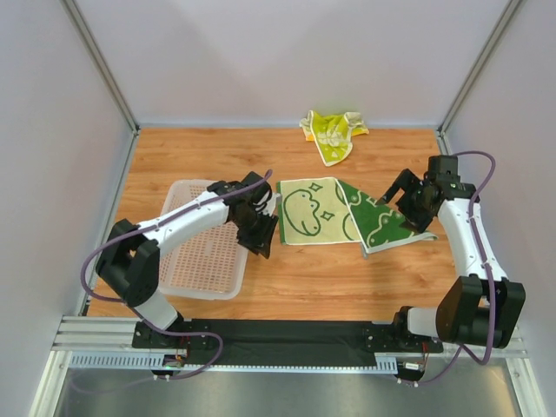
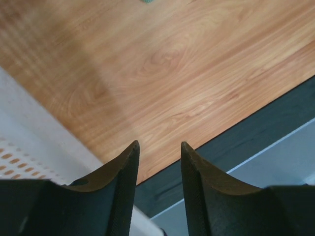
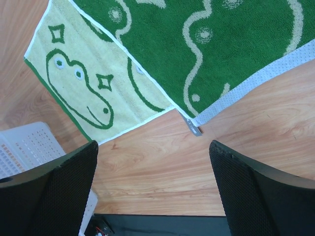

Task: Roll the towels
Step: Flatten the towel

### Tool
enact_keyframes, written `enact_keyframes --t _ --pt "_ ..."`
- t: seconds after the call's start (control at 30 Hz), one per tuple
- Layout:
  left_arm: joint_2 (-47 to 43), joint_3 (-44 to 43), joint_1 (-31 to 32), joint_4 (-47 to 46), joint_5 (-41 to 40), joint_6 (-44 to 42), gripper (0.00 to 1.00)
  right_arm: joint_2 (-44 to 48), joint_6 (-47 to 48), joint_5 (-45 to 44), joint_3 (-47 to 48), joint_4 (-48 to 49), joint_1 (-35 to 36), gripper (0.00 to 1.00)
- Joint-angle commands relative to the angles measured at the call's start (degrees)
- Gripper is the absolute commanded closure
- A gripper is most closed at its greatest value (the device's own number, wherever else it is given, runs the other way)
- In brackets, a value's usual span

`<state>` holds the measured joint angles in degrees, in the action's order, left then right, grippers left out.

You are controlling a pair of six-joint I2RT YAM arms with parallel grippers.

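Observation:
A towel lies flat mid-table, its left part pale yellow with a green frog [image 1: 308,213] and its right part dark green with white lines [image 1: 382,221]. In the right wrist view both parts [image 3: 88,93] [image 3: 211,44] fill the top, with a grey tag at the near edge. A second towel [image 1: 332,132], yellow and lime-green, sits crumpled at the back. My left gripper [image 1: 263,239] [image 2: 159,143] is low at the flat towel's left edge, jaws partly apart and nothing between them. My right gripper [image 1: 401,198] [image 3: 152,144] hovers wide open over the towel's right side.
A white perforated basket [image 1: 198,294] [image 3: 29,142] sits left of the flat towel, right beside my left gripper; its wall [image 2: 29,132] shows in the left wrist view. Grey walls close the table on three sides. A black rail [image 1: 295,334] runs along the near edge.

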<state>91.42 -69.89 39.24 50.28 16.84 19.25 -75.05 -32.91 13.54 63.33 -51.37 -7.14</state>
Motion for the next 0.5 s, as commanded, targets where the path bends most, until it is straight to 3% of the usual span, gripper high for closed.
enact_keyframes --t 0.0,0.13,0.33,0.47 --pt "1.57 0.98 -0.48 -0.81 -1.89 1.32 0.54 -0.54 1.35 0.35 2.24 0.49 0.28 0.05" --pt "1.05 2.65 -4.43 0.17 -4.09 0.97 0.55 -0.98 1.79 0.43 2.85 -0.22 0.37 0.05" --pt "-5.18 7.3 -16.98 2.54 -8.84 -3.95 0.54 -1.59 2.58 0.17 3.55 -0.92 0.37 0.05" --pt "-7.04 8.63 -19.03 2.63 -10.87 -4.22 0.54 -2.38 3.28 -0.09 3.73 -1.01 0.63 0.05"
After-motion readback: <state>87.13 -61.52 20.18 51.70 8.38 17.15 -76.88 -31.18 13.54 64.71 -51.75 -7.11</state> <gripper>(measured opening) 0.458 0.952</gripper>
